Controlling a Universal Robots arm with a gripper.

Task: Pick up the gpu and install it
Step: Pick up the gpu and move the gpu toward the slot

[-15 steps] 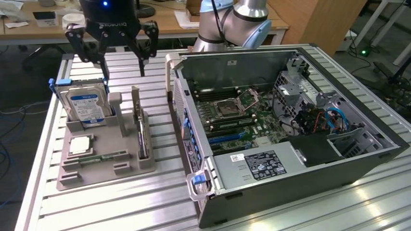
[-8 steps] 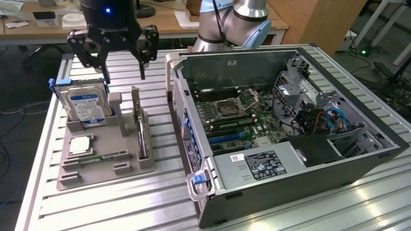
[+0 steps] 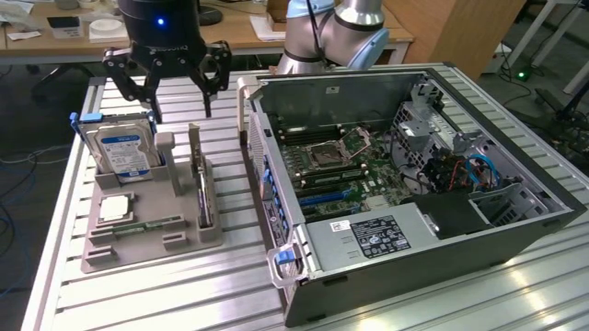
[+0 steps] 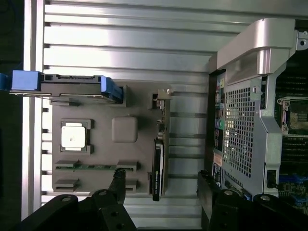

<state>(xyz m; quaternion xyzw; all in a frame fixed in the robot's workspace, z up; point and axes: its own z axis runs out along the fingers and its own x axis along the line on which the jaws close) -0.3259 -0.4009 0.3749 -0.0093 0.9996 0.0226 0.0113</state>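
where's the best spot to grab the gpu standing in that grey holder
Probably the exposed upper long edge, near its middle, coming straight down. The gpu stands on edge in a slot of the grey holder, so its lower edge is buried and its two flat faces are free for a finger each. The open gripper hangs above the holder.

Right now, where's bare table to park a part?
Table slats in front of the grey tray, and at the exterior view's lower right past the PC case. The gap between tray and case is narrow. Tray crowded: hard drive, gpu.
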